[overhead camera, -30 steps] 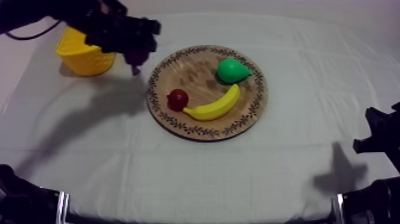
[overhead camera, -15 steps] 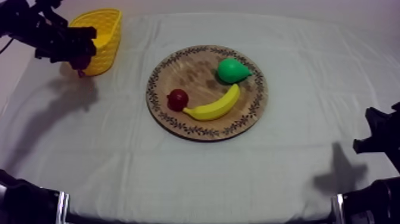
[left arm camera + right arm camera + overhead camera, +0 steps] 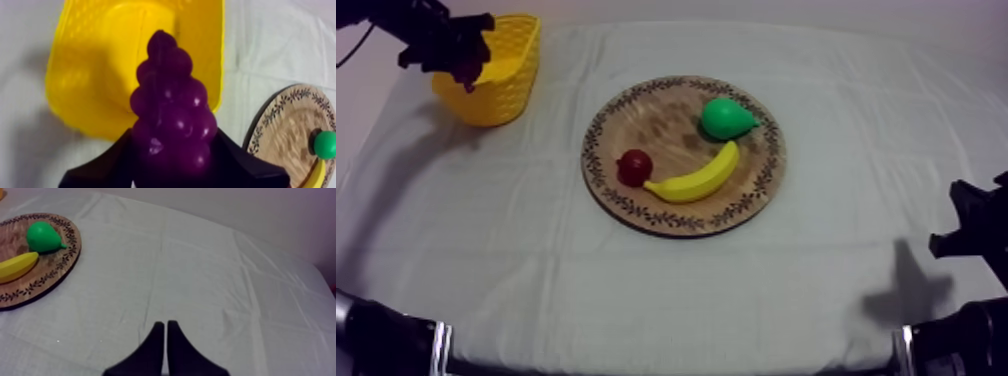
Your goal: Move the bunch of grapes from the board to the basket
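1. Purple bunch of grapes [image 3: 172,110]: off the wooden board, clamped at its broad end between the two black fingers of the left tool [image 3: 464,62], narrow end pointing away from the fingers. In the left wrist view the bunch stands in front of the basket's open mouth.
2. Yellow basket [image 3: 501,90]: upright at the desk's far left corner, with nothing seen inside. The left tool is at its left rim. Whether the bunch is over the opening or just beside the rim cannot be told.
3. Left tool: closed round the grapes, fingers spread only as far as the bunch's width.
4. Round wooden board [image 3: 636,215], patterned rim: on the desk's middle, a little toward the far edge, well apart from the basket.
5. Green pear [image 3: 724,118]: on the board's far right part.
6. Yellow banana [image 3: 698,176]: lying across the board below the pear, just clear of it, one end touching the small red fruit.
7. Small red fruit [image 3: 634,166]: on the board's left part.
8. Right tool [image 3: 165,338]: fingers together as a narrow wedge, holding nothing, above bare cloth near the desk's right edge.
9. Grey-white cloth [image 3: 636,290]: covers the desk, lightly creased.
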Robot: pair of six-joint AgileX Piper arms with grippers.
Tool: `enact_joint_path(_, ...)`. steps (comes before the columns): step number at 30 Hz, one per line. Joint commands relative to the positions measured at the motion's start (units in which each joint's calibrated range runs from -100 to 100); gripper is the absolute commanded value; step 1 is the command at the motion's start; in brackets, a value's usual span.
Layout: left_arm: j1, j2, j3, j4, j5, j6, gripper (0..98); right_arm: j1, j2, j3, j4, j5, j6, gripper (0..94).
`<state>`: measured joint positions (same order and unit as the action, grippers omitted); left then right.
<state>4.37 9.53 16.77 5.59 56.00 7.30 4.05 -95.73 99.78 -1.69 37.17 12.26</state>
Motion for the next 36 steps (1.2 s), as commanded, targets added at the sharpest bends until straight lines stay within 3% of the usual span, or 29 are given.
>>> enact_joint_path(1, -0.04, 4.24, -6.19, -0.21, 0.48, -0.01, 36.9, 0.01, -0.02, -0.01, 0.01, 0.01, 0.01, 0.5)
enact_joint_path(17, -1.53, 25.44, -32.67, -2.5, 6.37, 0.78, 38.0, 0.01, -0.02, -0.01, 0.01, 0.01, 0.01, 0.5)
enact_joint_path(36, -2.29, 35.5, -38.3, -2.86, 6.33, 0.75, 38.6, 0.01, -0.02, -0.01, 0.01, 0.01, 0.02, 0.5)
